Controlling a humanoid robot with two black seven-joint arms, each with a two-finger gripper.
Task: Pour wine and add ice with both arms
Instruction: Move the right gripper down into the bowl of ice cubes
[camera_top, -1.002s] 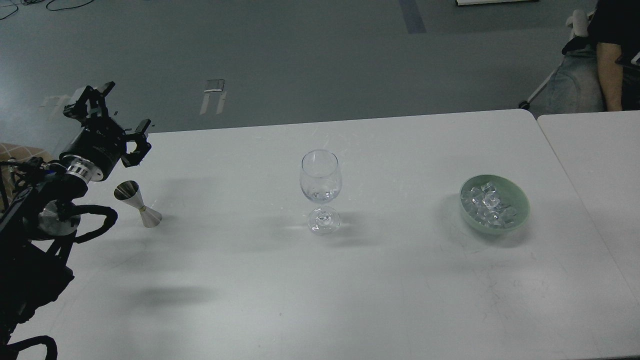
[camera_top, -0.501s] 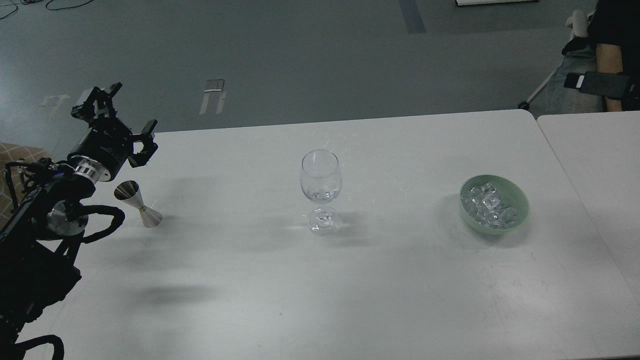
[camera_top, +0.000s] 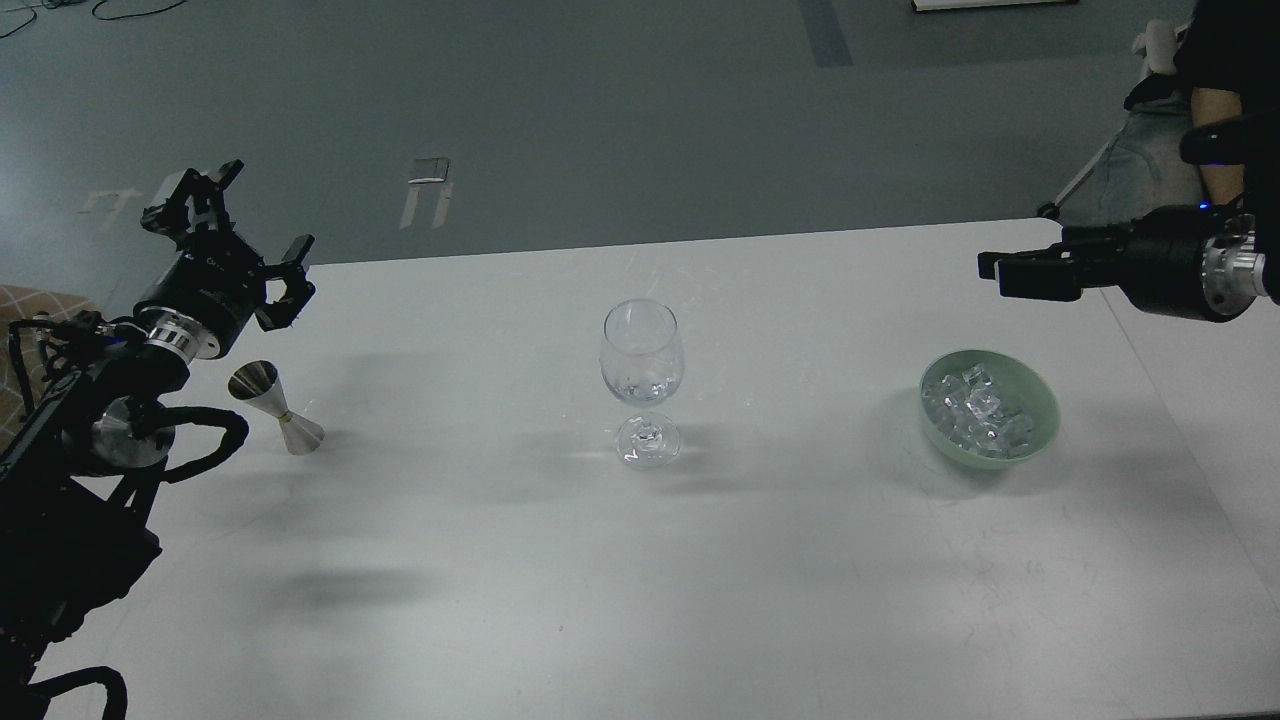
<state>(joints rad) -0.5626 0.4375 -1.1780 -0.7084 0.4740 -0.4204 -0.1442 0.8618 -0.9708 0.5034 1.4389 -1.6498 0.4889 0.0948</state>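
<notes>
A clear stemmed wine glass (camera_top: 641, 372) stands upright at the middle of the white table (camera_top: 620, 560). A steel jigger (camera_top: 275, 408) stands at the left. A pale green bowl (camera_top: 1040, 430) at the right holds a heap of clear ice cubes (camera_top: 975, 408). My left gripper (camera_top: 240, 238) is open and empty, raised just above and behind the jigger. My right gripper (camera_top: 1000, 272) reaches in from the right edge, above and behind the bowl. It is seen side-on and dark, with one finger partly behind the other.
A second white table (camera_top: 1200, 330) adjoins at the right with a narrow gap. A seated person (camera_top: 1215, 150) is behind the far right corner. Grey floor lies beyond the table's far edge.
My right arm has come into view from the right and now reaches over the table behind the bowl. My left gripper has barely moved. Glass, jigger and bowl have not moved.
</notes>
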